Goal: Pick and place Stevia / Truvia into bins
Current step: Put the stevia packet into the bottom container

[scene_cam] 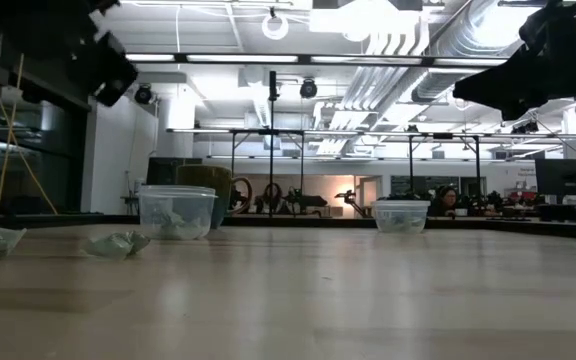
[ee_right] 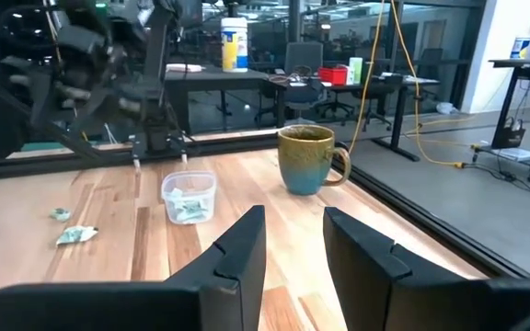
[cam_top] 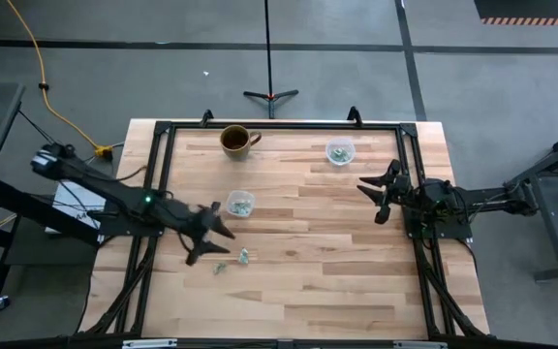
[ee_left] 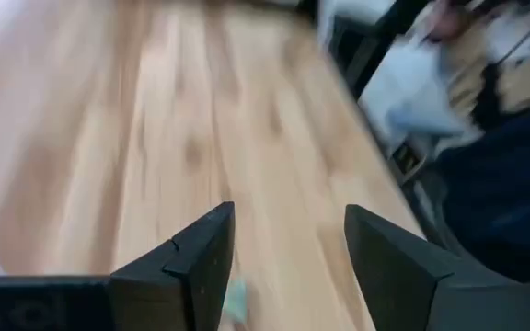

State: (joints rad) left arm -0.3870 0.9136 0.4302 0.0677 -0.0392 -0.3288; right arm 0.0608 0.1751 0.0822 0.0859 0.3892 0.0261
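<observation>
wooden bench [cam_top: 308,291], two-arm rig. left tool [cam_top: 208,238]: raised over the bench's left-front area, fingers [ee_left: 196,267] spread, nothing between them; placed between nearer clear cup [cam_top: 239,204] and two loose sachets. right tool [cam_top: 380,197]: raised near the right edge, fingers [ee_right: 237,257] parted, empty. loose green-and-white sachets: one [cam_top: 244,256] and another [cam_top: 220,269], flat on the bench just in front of the left tool, close together. nearer clear cup: sachets inside. far clear cup [cam_top: 339,151]: near the back edge, sachets inside. brown mug [cam_top: 236,141]: back left, upright.
</observation>
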